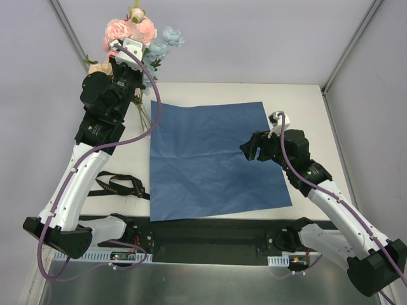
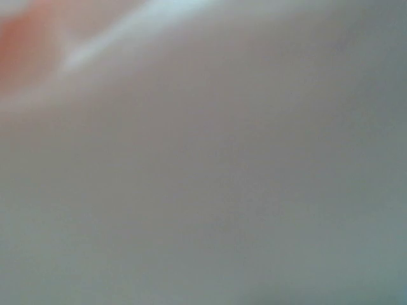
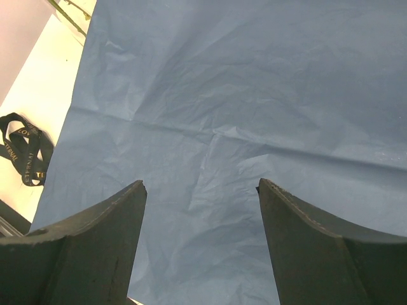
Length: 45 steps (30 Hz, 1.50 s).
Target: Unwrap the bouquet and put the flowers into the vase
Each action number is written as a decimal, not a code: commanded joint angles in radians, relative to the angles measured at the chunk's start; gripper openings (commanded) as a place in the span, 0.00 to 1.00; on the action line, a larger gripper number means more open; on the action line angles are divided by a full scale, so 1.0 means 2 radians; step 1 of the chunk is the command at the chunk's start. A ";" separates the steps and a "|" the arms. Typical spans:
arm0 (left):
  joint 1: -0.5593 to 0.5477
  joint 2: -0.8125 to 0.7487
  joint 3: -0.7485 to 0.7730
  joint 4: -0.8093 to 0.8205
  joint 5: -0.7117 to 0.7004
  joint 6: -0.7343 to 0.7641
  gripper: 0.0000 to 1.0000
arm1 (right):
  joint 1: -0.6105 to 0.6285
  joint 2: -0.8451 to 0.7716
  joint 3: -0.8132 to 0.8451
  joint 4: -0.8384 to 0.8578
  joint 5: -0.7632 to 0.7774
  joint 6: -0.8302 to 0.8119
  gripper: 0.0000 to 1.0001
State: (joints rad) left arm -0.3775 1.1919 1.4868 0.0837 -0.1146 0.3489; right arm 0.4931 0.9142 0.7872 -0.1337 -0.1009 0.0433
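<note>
Your flowers [image 1: 135,28] are at the far left corner, their pink, cream and light-blue heads bunched right at the tip of your left gripper [image 1: 129,62], with green stems trailing down past it toward the blue paper [image 1: 216,159]. Your left arm [image 1: 95,127] is raised and stretched toward the back; its fingers are closed, but you cannot tell whether they pinch a stem, and its own camera gives only a pale blur with a pink smear. Your right gripper [image 3: 200,184] hovers well above the flat sheet, fingers wide apart and empty, well apart from the flowers. The black ribbon [image 1: 121,186] lies on the table [image 1: 305,108] left of the paper; its gold lettering is too small to read
</note>
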 commanded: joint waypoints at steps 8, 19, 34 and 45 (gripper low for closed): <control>0.004 -0.008 0.021 -0.020 -0.016 0.011 0.00 | -0.003 -0.011 -0.003 0.007 0.000 0.009 0.74; 0.004 0.011 0.007 0.016 -0.067 -0.007 0.00 | -0.003 -0.015 -0.007 0.008 0.001 0.011 0.74; 0.004 0.027 0.008 0.033 -0.109 -0.012 0.00 | -0.003 -0.011 -0.006 0.008 -0.001 0.010 0.74; 0.004 0.029 -0.021 0.046 -0.165 -0.066 0.00 | -0.003 -0.009 -0.005 0.007 -0.002 0.011 0.74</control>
State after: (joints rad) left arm -0.3775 1.2549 1.4536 0.1299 -0.3798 0.2714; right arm 0.4927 0.9054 0.7719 -0.1360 -0.1013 0.0525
